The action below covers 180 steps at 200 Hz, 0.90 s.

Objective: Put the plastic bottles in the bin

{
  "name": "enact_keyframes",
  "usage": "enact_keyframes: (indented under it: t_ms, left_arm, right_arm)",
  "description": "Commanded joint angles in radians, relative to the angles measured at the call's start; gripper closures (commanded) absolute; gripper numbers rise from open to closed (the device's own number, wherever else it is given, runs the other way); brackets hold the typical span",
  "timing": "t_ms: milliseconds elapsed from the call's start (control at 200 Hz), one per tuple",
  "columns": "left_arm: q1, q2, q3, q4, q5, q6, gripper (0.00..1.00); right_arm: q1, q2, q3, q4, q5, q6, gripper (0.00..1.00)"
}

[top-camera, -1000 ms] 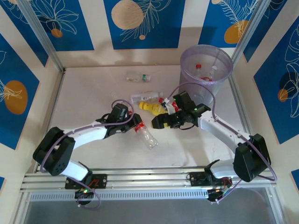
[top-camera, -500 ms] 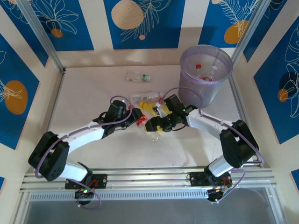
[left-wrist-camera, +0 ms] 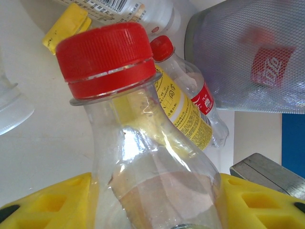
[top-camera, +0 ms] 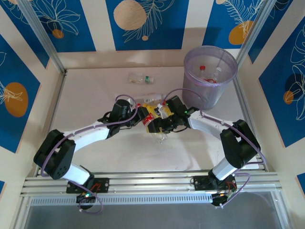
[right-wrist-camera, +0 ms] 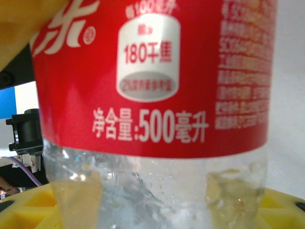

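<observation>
With the left gripper clamped on a clear red-capped bottle and the right gripper's jaws closing around its red label, both near the bin, carry the bottle above its rim before releasing.

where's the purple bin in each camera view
top external: the bin stands at the table's far right corner.
left wrist: the bin is the meshy translucent wall upper right, behind the clear bottle.
shared landmark: the red-marked bottle inside it, seen from above and through the wall.
</observation>
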Motion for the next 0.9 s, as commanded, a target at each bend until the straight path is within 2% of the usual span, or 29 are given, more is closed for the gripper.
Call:
enact_keyframes:
  t_ms: [0, 245, 415, 520, 895]
  left_arm:
    - [0.006, -0.004, 0.038, 0.032, 0.024, -0.001, 0.56]
    - [0.007, -0.026, 0.043, -0.007, 0.005, 0.026, 0.42]
    - [0.016, -0.075, 0.036, -0.052, -0.015, 0.058, 0.12]
    - [0.03, -0.118, 0.028, -0.106, -0.04, 0.084, 0.01]
    - [0.092, -0.212, -0.048, -0.213, -0.105, 0.129, 0.0]
  right_arm:
    - [-0.012, 0.009, 0.028, 0.003, -0.022, -0.001, 0.46]
    - [-0.017, 0.004, 0.033, -0.004, -0.001, -0.008, 0.5]
    - [-0.025, -0.001, 0.052, -0.036, 0.032, -0.021, 0.53]
    - [-0.037, 0.004, 0.078, -0.086, 0.069, -0.043, 0.54]
    - [-0.053, -0.05, 0.277, -0.338, 0.274, -0.179, 0.57]
